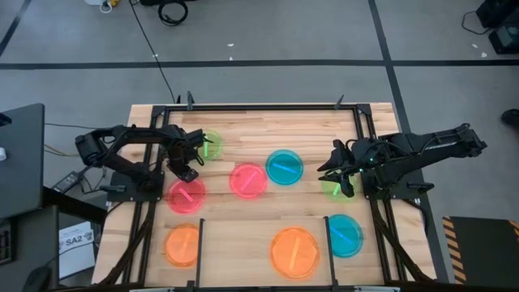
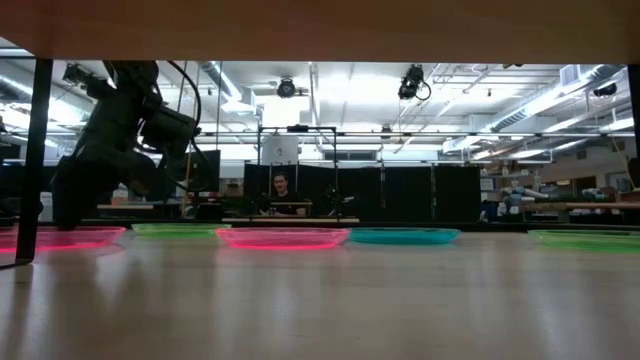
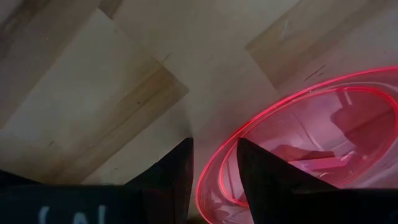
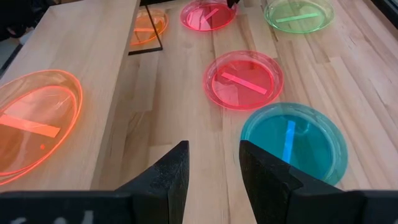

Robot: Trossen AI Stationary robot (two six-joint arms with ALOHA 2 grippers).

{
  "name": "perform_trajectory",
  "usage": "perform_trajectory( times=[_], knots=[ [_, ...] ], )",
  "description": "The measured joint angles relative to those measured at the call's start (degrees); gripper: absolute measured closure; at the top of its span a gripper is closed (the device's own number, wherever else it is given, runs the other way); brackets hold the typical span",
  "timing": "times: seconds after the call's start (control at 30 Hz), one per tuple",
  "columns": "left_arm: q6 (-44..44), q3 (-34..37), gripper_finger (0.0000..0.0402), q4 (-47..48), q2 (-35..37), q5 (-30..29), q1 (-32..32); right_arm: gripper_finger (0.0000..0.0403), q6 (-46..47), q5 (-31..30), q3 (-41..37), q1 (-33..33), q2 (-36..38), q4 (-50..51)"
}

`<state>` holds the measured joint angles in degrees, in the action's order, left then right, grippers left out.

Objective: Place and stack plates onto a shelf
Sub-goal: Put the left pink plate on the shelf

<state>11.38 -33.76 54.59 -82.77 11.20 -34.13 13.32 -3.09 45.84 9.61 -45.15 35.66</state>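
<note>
My left pincer [image 3: 213, 144] is low over the table at about 9 o'clock from the table centre in the top-down view. Its two dark fingers [image 3: 173, 177] are apart, one on each side of the rim of a round translucent neon pink plastic plate [image 3: 323, 134]; rim sits in the gap, and I cannot tell if either finger touches it. That plate lies flat on the light wooden table [image 1: 243, 130], at about 8 o'clock. A translucent green plate [image 1: 211, 147] lies just beside my left wrist, toward 10 o'clock. My right pincer [image 4: 213, 146] hangs at about 3 o'clock, fingers apart with only bare wood showing between them, nothing gripped. Under it lies a second green plate [image 1: 334, 187], partly hidden by the arm. A second pink plate [image 1: 248, 180] is near the centre, with a cyan plate [image 1: 285, 166] just beside it at 2 o'clock, apart. Another cyan plate [image 1: 345, 235] is at 4 o'clock. Two orange plates lie near the 6 o'clock edge, one at 7 o'clock [image 1: 183, 246] and one at 5 o'clock [image 1: 294, 251]. The raised wooden shelf with thin black side frames [image 1: 199, 251] stands at 6 o'clock, with the 5 o'clock orange plate on top of it. All eight plates lie flat and separate, none stacked. A person [image 2: 281, 190] sits far behind the table.
</note>
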Motion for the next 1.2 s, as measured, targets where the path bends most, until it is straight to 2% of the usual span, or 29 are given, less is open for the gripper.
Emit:
perform_trajectory(
  times=[0.2, 0.7, 1.2],
  knots=[
    [0.02, 0.0, 0.029, -0.03, -0.13, 0.0, 0.0, 0.0255, 0.0, 0.0, 0.0, 0.0, 0.0, 0.0],
    [0.03, -0.04, 0.0387, 0.06, -0.1, 0.28, -0.04, 0.0255, 0.0, 0.0, 0.0, 0.01, 0.0, 0.0],
    [0.16, -0.07, 0.0397, 1.55, -0.06, 0.0, -0.04, 0.0255, 0.0, 0.0, 0.0, 0.0, 0.0, -0.01]
  ],
)
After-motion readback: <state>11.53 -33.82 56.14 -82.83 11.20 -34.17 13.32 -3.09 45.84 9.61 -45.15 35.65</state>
